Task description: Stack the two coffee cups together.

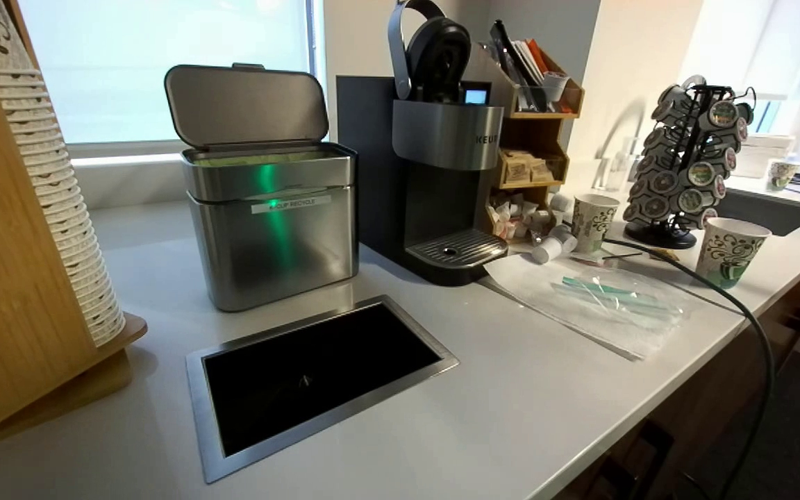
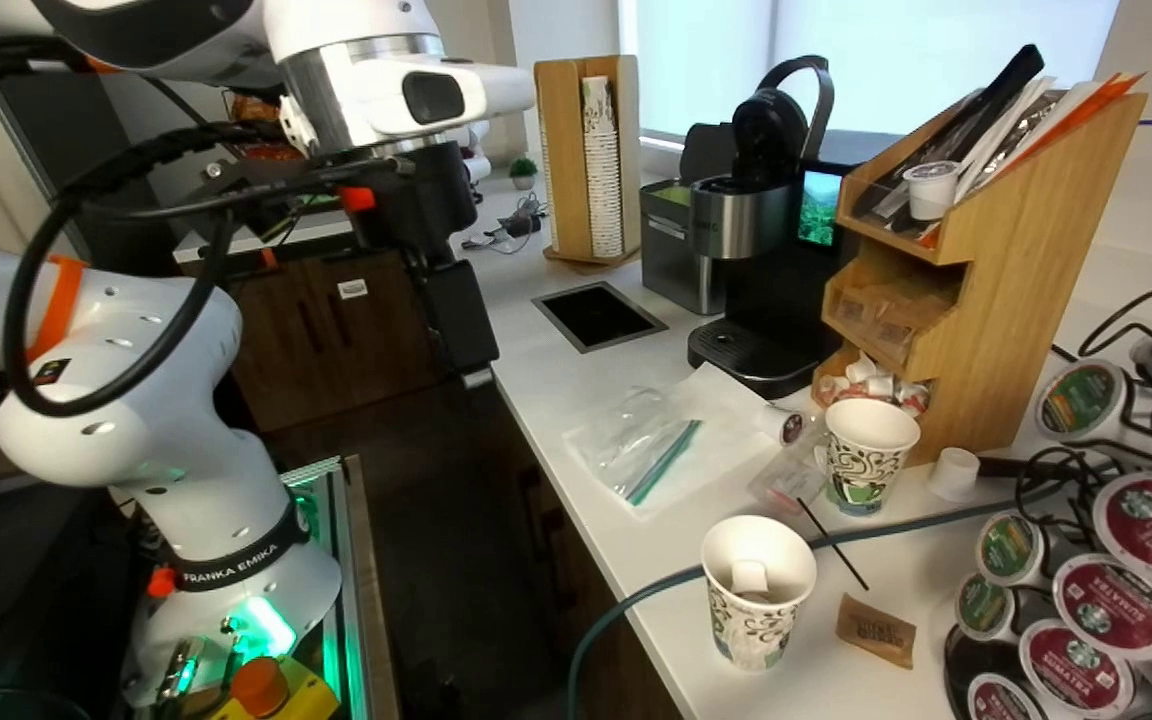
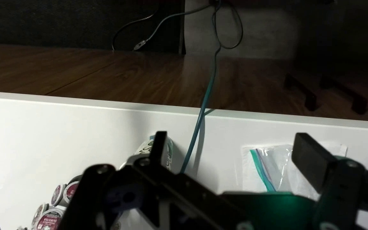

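Two off-white paper cups with leafy print stand upright and apart on the counter. The front cup [image 2: 751,625] near the counter's edge holds a small white piece; it also shows in an exterior view [image 1: 731,253]. The back cup [image 2: 861,465] stands beside the wooden organizer and shows in an exterior view [image 1: 591,223]. My gripper [image 2: 476,375] hangs near the counter's front edge, away from both cups. In the wrist view my gripper [image 3: 230,142] is open with nothing between its fingers. One cup [image 3: 145,147] is partly hidden behind its left finger; the second cup is not visible there.
A cable [image 2: 656,590] crosses the counter beside the cups. A plastic bag [image 2: 636,450] lies on a white sheet near the coffee maker [image 2: 761,270]. The organizer [image 2: 1046,270] and pod rack [image 2: 1086,590] stand close to the cups. A rectangular opening [image 1: 198,417] is set into the counter.
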{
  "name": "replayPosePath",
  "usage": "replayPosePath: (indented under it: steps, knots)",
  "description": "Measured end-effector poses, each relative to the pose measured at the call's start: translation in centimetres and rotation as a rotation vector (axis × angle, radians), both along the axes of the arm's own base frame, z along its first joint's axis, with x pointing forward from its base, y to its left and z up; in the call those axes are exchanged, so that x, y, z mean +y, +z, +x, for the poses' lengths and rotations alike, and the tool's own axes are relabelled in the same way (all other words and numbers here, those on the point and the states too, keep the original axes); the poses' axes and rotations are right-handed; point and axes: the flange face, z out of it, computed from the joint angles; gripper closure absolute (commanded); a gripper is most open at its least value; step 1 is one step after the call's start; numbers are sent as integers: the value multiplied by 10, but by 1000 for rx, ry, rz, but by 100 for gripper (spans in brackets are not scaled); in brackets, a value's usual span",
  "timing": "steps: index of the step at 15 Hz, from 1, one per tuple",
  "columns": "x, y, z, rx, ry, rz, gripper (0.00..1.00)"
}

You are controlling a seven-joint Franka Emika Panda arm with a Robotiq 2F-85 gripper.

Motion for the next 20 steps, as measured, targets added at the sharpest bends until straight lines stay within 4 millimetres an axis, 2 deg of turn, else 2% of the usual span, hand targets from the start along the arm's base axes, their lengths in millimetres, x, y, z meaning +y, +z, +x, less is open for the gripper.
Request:
replayPosePath:
  steps: [4,7,10,12,13,17,20]
  knots:
    - [7,3,4,4,11,-18,0]
    - [-4,1,12,0,113,-5,0]
    - [-25,-3,33,36,252,19,0]
    - [-32,-7,52,61,257,13,0]
    - [-32,-9,56,74,257,11,0]
    - [-32,-4,52,63,252,3,0]
    - [-33,-12,62,56,312,-3,0]
